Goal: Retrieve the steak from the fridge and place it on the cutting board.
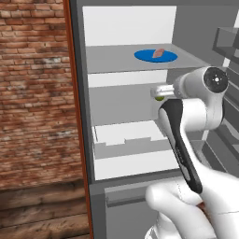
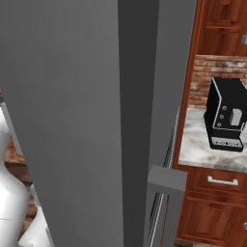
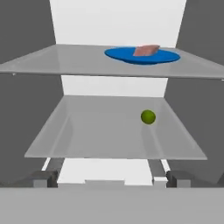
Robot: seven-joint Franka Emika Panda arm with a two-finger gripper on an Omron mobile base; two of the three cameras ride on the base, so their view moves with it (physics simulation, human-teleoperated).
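The fridge (image 1: pixel 130 112) stands open in front of me, white inside with grey shelves. On its upper shelf lies the steak (image 3: pixel 146 50), a small pinkish slab resting on a blue plate (image 3: pixel 142 56); the same steak (image 1: pixel 158 52) shows in the left base view. My gripper (image 3: pixel 111 179) is open and holds nothing. Its fingertips (image 3: pixel 43 178) sit wide apart at the bottom of the hand view, level with the middle shelf and well short of the steak, which is higher and slightly right. The cutting board is out of view.
A small green round fruit (image 3: pixel 148 117) sits on the middle shelf (image 3: pixel 113 131), right of centre. A white drawer bin (image 1: pixel 126 140) lies below. The grey fridge door (image 2: pixel 72 120) blocks most of the right base view, with a black appliance (image 2: pixel 226 116) on the marble counter (image 2: pixel 202 152) beyond.
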